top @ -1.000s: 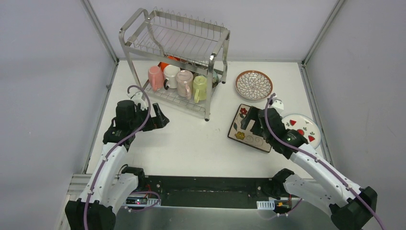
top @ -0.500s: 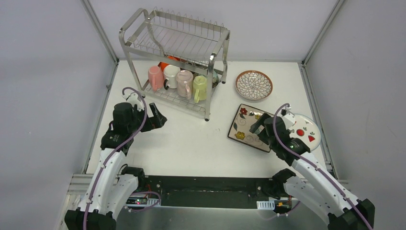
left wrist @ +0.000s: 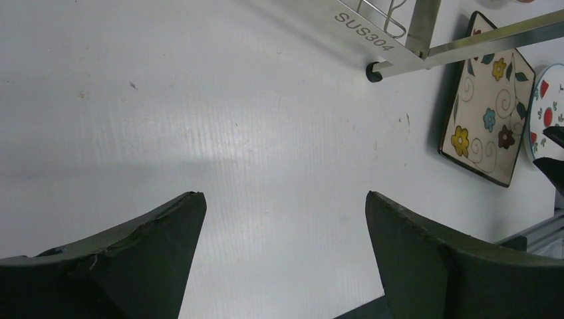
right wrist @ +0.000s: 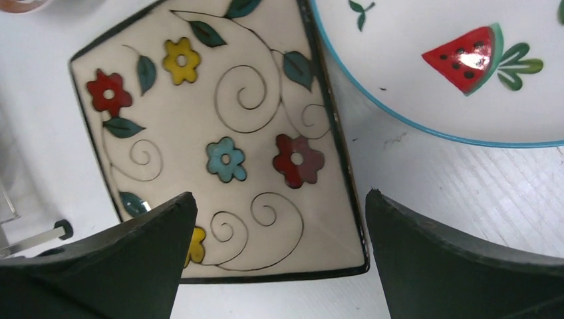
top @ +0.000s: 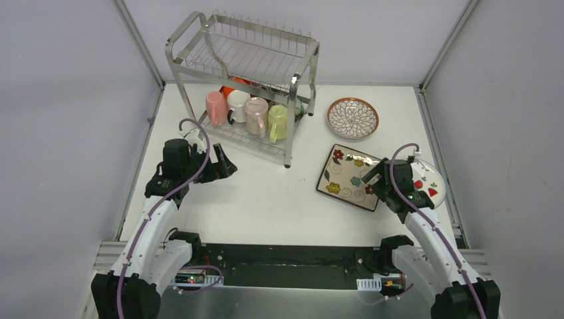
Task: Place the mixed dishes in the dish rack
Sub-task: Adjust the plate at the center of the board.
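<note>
The steel dish rack [top: 246,73] stands at the back left; a pink mug [top: 215,107], a white mug [top: 237,105], another pink mug [top: 256,116] and a yellow-green mug [top: 277,123] sit on its lower shelf, with an orange bowl [top: 229,88] behind them. The square floral plate [top: 346,174] [right wrist: 219,133] [left wrist: 489,126] lies flat on the table. My right gripper [top: 372,178] [right wrist: 279,194] hovers open over the plate's near right corner, holding nothing. The white plate with red marks [top: 431,181] [right wrist: 452,60] lies beside it. The petal-pattern plate [top: 352,117] lies farther back. My left gripper [top: 223,166] [left wrist: 282,196] is open above bare table.
The rack's front right foot [left wrist: 374,72] stands between my left gripper and the square plate. White walls close in the table [top: 266,199] on the left, back and right. The right arm's cable [top: 399,159] loops above the white plate.
My right gripper has drawn back from over the middle of the square plate to its near right corner, uncovering more of the plate. The left gripper has barely shifted.
</note>
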`<state>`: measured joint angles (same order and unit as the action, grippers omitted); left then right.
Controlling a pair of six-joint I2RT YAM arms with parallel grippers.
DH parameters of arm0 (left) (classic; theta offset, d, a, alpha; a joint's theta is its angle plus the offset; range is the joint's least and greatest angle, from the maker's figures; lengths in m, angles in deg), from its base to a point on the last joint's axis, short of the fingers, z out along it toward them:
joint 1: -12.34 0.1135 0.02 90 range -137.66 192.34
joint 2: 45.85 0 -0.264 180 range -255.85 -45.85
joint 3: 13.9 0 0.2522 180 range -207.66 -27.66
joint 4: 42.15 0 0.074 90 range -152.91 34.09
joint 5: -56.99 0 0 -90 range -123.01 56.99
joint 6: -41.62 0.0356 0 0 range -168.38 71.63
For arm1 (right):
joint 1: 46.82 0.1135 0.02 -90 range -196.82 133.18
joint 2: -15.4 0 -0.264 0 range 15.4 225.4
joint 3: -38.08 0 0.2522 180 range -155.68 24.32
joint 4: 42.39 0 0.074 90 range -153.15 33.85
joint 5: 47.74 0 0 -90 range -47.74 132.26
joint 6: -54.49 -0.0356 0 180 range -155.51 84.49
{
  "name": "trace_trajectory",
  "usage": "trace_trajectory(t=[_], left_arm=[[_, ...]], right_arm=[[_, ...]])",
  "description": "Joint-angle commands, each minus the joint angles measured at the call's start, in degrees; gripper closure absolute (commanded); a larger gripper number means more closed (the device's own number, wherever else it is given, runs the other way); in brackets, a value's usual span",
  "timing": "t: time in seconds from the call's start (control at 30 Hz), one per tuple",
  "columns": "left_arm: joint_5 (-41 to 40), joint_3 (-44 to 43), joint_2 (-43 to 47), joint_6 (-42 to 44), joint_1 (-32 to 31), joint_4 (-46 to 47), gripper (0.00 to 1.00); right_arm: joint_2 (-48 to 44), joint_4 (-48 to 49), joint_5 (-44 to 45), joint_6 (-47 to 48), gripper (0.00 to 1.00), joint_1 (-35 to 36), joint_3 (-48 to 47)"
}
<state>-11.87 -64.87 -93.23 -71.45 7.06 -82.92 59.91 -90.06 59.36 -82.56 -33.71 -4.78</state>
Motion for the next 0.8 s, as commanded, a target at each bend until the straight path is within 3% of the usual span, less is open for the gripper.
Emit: trace_trajectory(t=[0.0,0.33,0.43,0.57,0.77], left_arm=[[3.07,-0.16,1.53,1.10,-0.35,2.24,0.06],[2.14,0.56,2.98,1.28,-0.35,2.38,0.07],[1.81,0.35,3.38,1.50,-0.35,2.41,0.06],[2.37,0.30,3.49,1.59,-0.35,2.40,0.07],[3.58,0.34,2.16,1.30,-0.43,3.38,0.08]], right_arm=[[3.47,5.85,-11.93,1.85,0.00,-6.55,1.75],[8.59,13.85,-29.03,7.03,0.01,-17.37,5.59],[7.81,19.42,-29.57,7.23,0.01,-18.61,8.17],[5.69,26.31,-39.29,6.15,0.02,-19.65,11.81],[4.25,33.68,-45.22,2.22,0.09,-19.87,16.05]])
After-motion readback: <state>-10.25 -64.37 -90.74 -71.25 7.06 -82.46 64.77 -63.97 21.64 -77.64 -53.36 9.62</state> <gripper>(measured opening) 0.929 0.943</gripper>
